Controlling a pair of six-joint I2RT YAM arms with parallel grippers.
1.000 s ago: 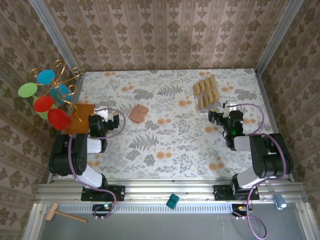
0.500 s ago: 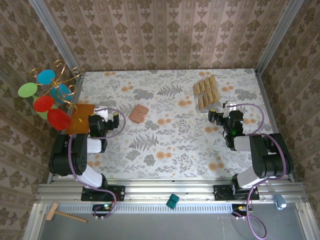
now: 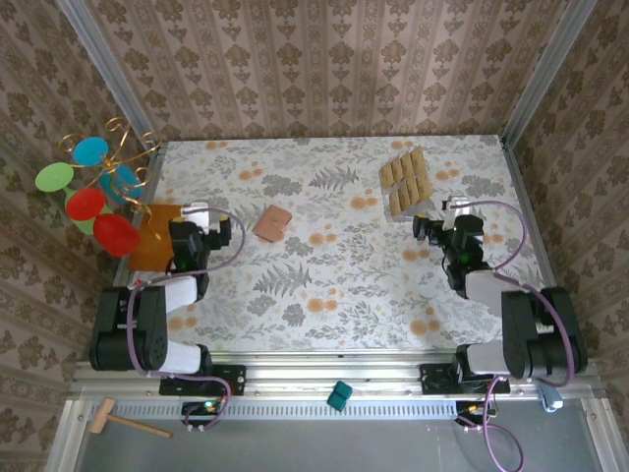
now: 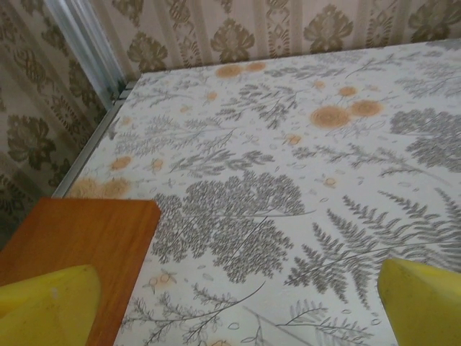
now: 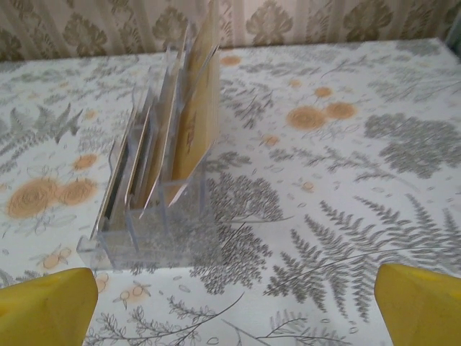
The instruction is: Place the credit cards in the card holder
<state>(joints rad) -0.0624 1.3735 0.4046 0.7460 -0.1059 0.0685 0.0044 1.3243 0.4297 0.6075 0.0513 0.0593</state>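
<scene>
— Yellow pads (image 4: 45, 303) sit in both lower corners of the left wrist view. How does the left gripper (image 4: 234, 301) stand?
— Spread wide, with nothing between its fingers. Under it is the floral table (image 4: 324, 180), and the corner of an orange-brown mat (image 4: 68, 238) lies at lower left, beneath the left pad.
— And the right gripper (image 5: 234, 303)?
— Just as wide, and it has hold of nothing. Just past it, left of centre in its own view, a clear rack (image 5: 148, 234) holds the cards (image 5: 194, 122) upright in its slots.
— Where do things lie from above?
— At the bottom of the frame, a wooden mallet (image 3: 123, 423) lies at lower left and a teal block (image 3: 339, 395) at bottom centre, both off the table. Higher up, the wallet (image 3: 272, 223) lies flat left of centre, to the right of the left gripper and not touching it. The cards are at upper right, just beyond the right gripper and well apart from the wallet.
— Anything at the edge?
— Coloured discs (image 3: 88, 192) on gold wire, at the left edge above the mat.
</scene>
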